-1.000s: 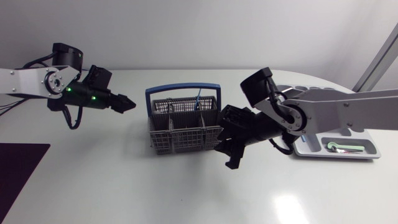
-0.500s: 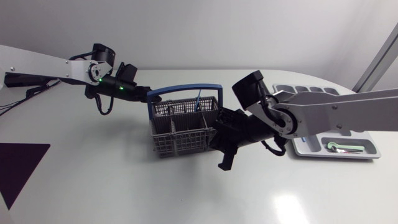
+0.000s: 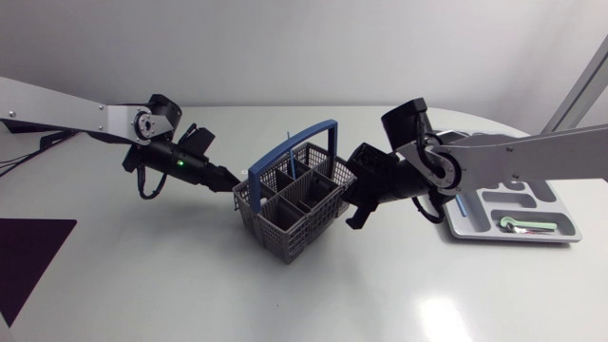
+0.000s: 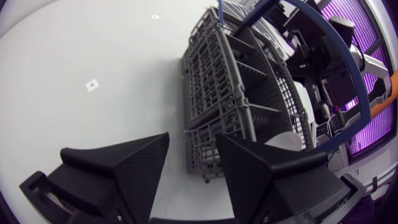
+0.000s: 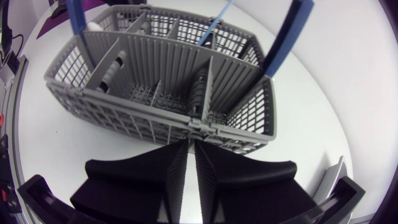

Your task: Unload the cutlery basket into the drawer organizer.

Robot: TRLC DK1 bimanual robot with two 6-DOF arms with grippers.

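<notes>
Head view: basket (image 3: 294,204) at table centre, set corner-on, one corner toward 6 o'clock. Blue handle (image 3: 313,133) arches over it. Whether the basket is flat on the table: cannot tell.

Left arm (image 3: 85,116) enters from 9 o'clock. Left gripper (image 3: 228,184) is at the basket's 9 o'clock corner, tips at the rim.

Right arm (image 3: 513,157) enters from 3 o'clock. Right gripper (image 3: 354,218) is at the basket's 3 o'clock side, against the wall.

Organizer (image 3: 560,233) lies at 3 o'clock of the basket, well apart, beyond the right gripper. Cutlery (image 3: 521,226) lies in its long compartment on the 6 o'clock side.

Left wrist view: left gripper (image 4: 191,140) fingers stand apart, a moderate gap. The basket (image 4: 224,81) corner sits in that gap just ahead of the tips. Contact on either finger: cannot tell. Small label (image 4: 92,84) on the table, off to one side of the basket.

Right wrist view: right gripper (image 5: 192,146) fingers are nearly together, only a thin slit between them. Tips are up against the basket's (image 5: 155,68) near wall at its middle rib. Whether they pinch the rib: cannot tell. A blue utensil (image 5: 214,28) stands in a far compartment.
</notes>
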